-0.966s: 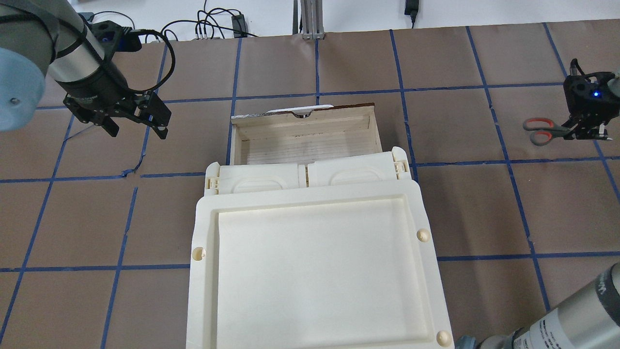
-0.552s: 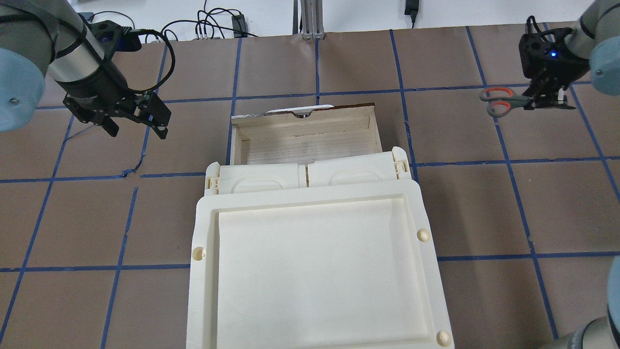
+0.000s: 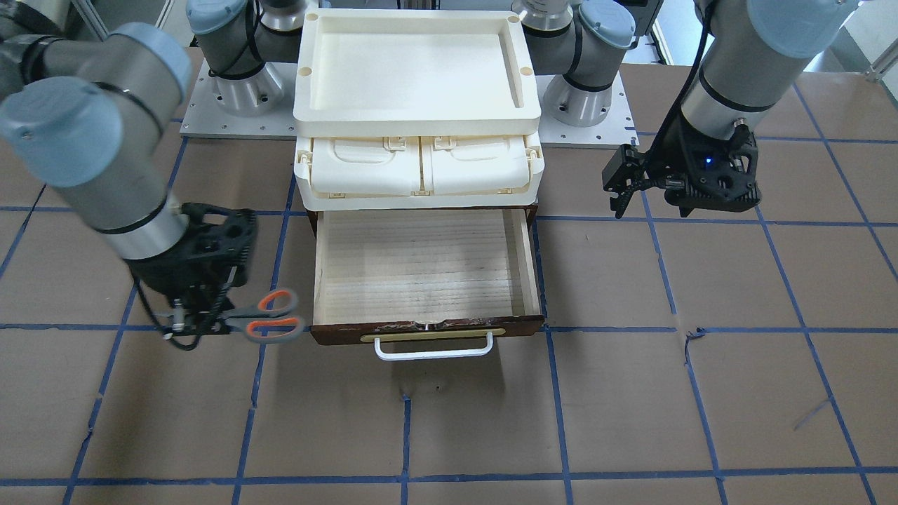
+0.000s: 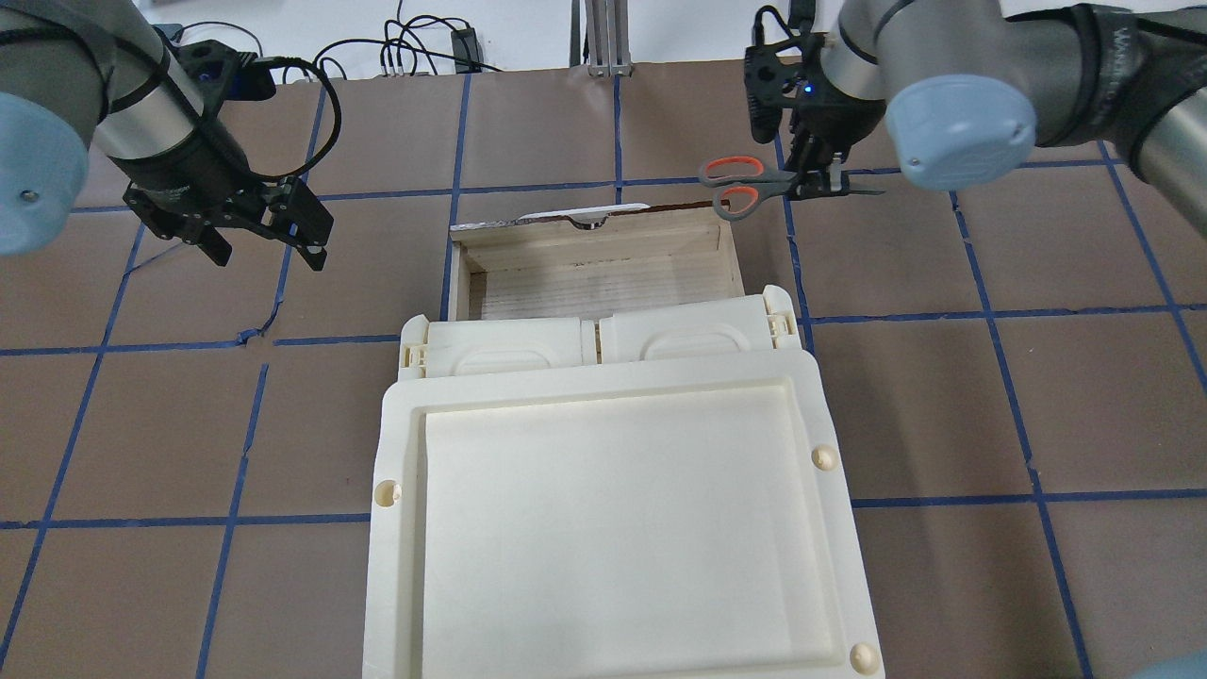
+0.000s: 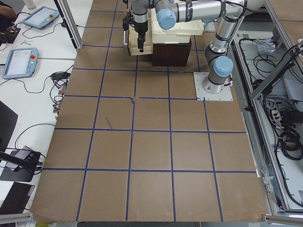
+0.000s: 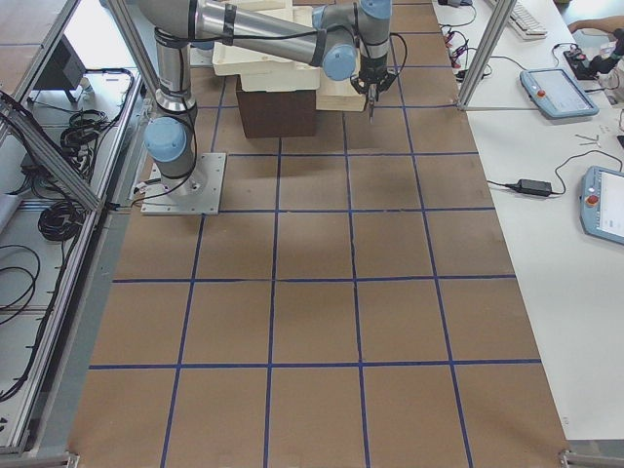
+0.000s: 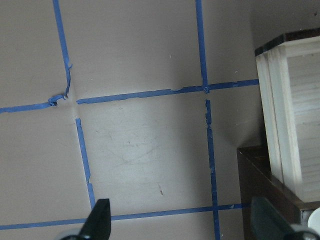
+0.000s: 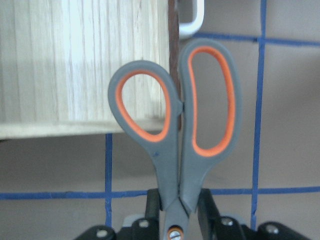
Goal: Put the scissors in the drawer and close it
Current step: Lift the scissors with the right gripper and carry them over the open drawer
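The scissors (image 4: 740,185) have grey handles with orange-lined loops. My right gripper (image 4: 818,181) is shut on them near the pivot and holds them level in the air. Their loops hang over the front right corner of the open drawer (image 4: 603,283). The right wrist view shows the loops (image 8: 177,120) over the drawer's wooden side (image 8: 75,60) and dark front. The drawer's pale wood inside (image 3: 421,266) holds nothing; its white bar handle (image 3: 433,348) faces away from me. My left gripper (image 4: 269,247) is open and empty, left of the drawer.
A cream plastic tray (image 4: 401,566) sits on top of the cabinet, with cream lidded compartments (image 4: 509,349) just behind the drawer opening. Cables (image 4: 415,47) lie at the table's far edge. Brown paper with blue tape lines covers the table.
My right arm has carried the scissors leftward from the table's far right to the drawer's front right corner. The left arm has not moved.
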### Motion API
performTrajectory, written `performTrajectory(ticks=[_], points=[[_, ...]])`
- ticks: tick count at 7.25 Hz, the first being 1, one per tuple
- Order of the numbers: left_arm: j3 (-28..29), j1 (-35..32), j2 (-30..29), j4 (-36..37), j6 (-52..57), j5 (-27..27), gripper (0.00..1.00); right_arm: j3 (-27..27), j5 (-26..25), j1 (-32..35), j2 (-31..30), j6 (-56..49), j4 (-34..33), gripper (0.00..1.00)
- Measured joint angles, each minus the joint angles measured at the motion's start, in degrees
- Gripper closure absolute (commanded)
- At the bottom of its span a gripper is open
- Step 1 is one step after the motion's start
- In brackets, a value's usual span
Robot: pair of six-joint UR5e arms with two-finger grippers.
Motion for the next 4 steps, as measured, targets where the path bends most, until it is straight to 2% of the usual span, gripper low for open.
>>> performTrajectory(ticks=[2,4], points=[[-0.2,0.0,0.1,0.0,0.2,-0.3,0.00,-3.4,2.0,6.7,1.4,6.5,1.0,0.97],[-0.3,1.4,0.1,0.3,1.7,-0.8,0.00,-4.5,1.9,11.6,3.2,10.3,0.8,0.97]])
